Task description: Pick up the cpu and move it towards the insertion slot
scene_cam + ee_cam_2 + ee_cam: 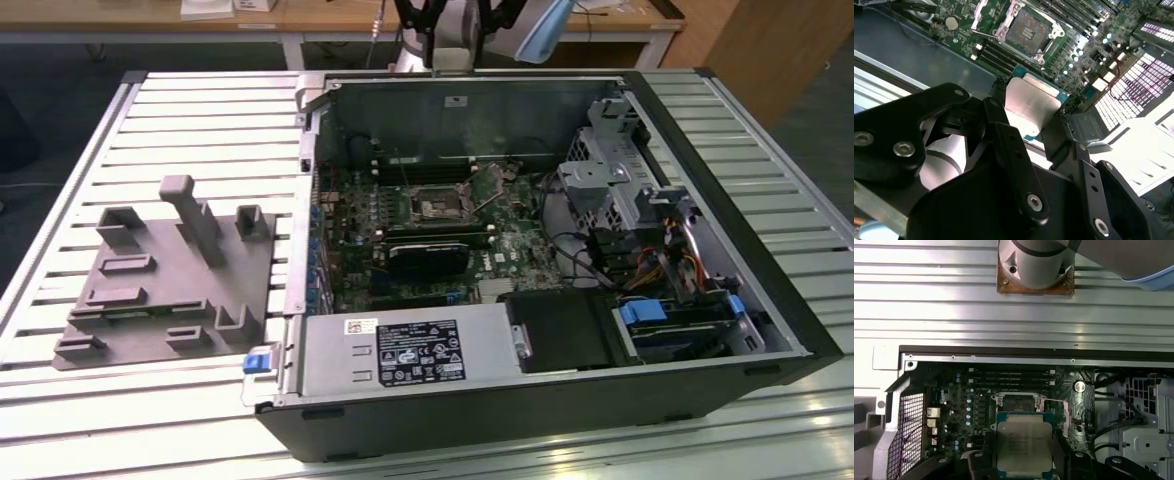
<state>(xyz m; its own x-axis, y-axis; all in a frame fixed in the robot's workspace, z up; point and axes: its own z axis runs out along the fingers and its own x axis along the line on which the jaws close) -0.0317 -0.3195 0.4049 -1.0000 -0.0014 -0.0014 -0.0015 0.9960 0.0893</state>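
**CPU clamped in claw, held above the board near the socket**

Claw [1030, 131] closed on the cpu [1030, 102], black fingers [1004, 150] pressed against two opposite edges. Silvery lid facing the cameras in both wrist views, teal rim showing at the edges. Chip [1023, 446] carried clear of the circuit board [954, 405], not seated. Insertion slot [1018, 401] lay open just beyond the chip's edge in the first wrist view, metal frame around a dark square. Same socket [1026, 32] seen further off in the second wrist view, memory slots beside it. In the exterior view, the open computer case [747, 330] sat on the slatted table [200, 110], socket [437, 205] near the middle of the board. Grey plastic fixture [167, 290] with posts stood on the exterior view's left of the case.
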